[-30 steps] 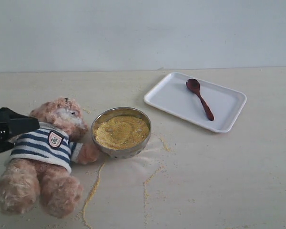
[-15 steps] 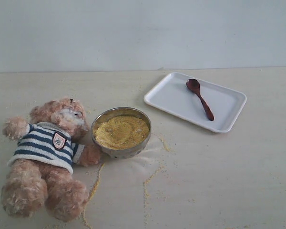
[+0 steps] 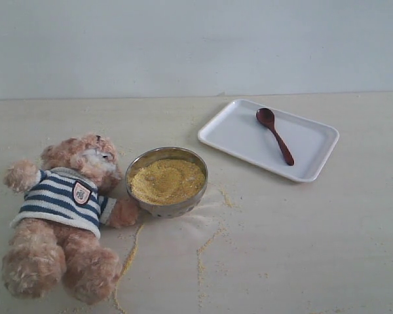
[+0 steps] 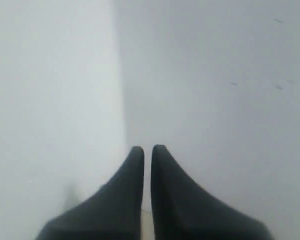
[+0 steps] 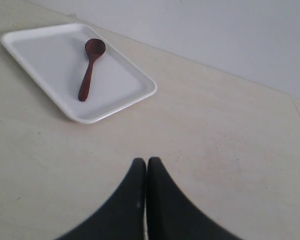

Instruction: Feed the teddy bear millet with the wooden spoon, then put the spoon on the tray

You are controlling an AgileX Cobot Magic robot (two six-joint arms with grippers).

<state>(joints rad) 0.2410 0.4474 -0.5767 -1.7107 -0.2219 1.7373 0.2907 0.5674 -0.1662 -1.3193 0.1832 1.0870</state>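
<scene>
The teddy bear (image 3: 62,216) in its striped shirt lies on its back at the left of the table, one paw against the metal bowl (image 3: 167,181) heaped with millet (image 3: 167,180). The wooden spoon (image 3: 274,134) lies on the white tray (image 3: 314,140) at the back right; the right wrist view also shows the spoon (image 5: 90,67) on the tray (image 5: 50,55). Neither arm appears in the exterior view. My left gripper (image 4: 147,148) is shut and empty, facing a blank pale wall. My right gripper (image 5: 146,161) is shut and empty above bare table, apart from the tray.
Thin trails of spilled millet (image 3: 128,258) run over the table in front of the bowl and beside the bear's leg. A pale wall (image 3: 196,46) stands behind the table.
The left arm, which was at the bear's arm a second ago, has left the exterior view and its gripper has shut. The bear's arm lies free and the bear has shifted slightly.
</scene>
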